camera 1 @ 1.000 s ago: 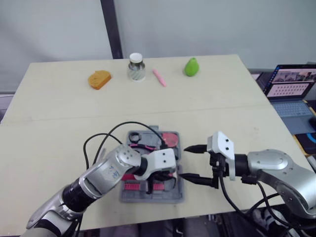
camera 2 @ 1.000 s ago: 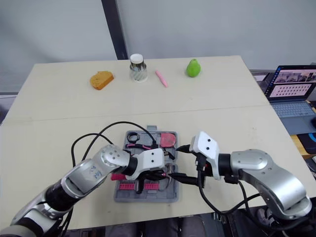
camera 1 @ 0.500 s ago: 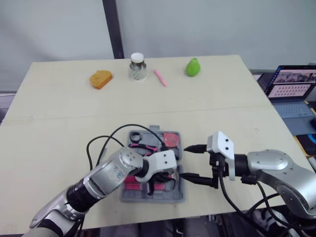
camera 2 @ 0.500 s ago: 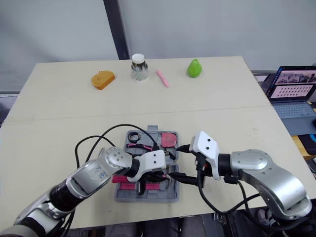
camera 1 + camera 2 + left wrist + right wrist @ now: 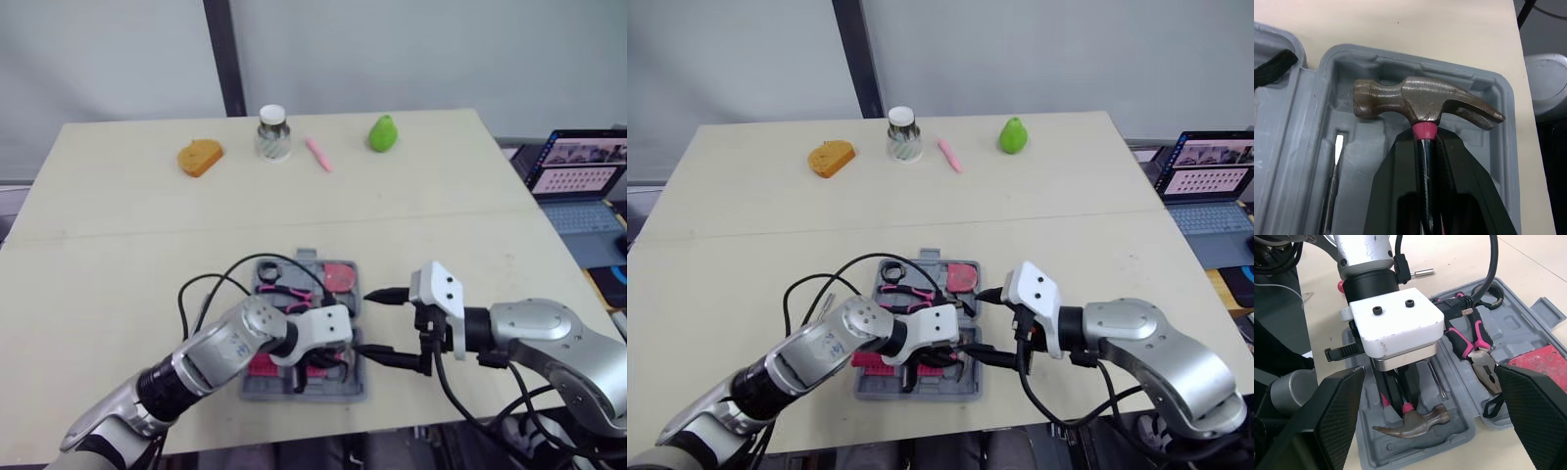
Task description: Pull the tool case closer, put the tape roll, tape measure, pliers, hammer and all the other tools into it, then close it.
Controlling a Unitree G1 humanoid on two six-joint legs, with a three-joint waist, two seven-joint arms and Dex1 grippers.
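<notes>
hammer lowered further into tool case, left gripper pinching its handle (right gripper spread)

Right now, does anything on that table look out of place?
A small metal bit lies loose on the table beside the open case, not in it. Bread and a pear at the far edge look odd among tools.

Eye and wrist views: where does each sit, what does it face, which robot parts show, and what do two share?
Left eye view: head, looking down at table; both arms.
Right eye view: head, same scene.
Left wrist view: left wrist, at hammer in tool case; left end effector.
Right wrist view: right wrist, at hammer; right end effector.
Shared: hammer.
</notes>
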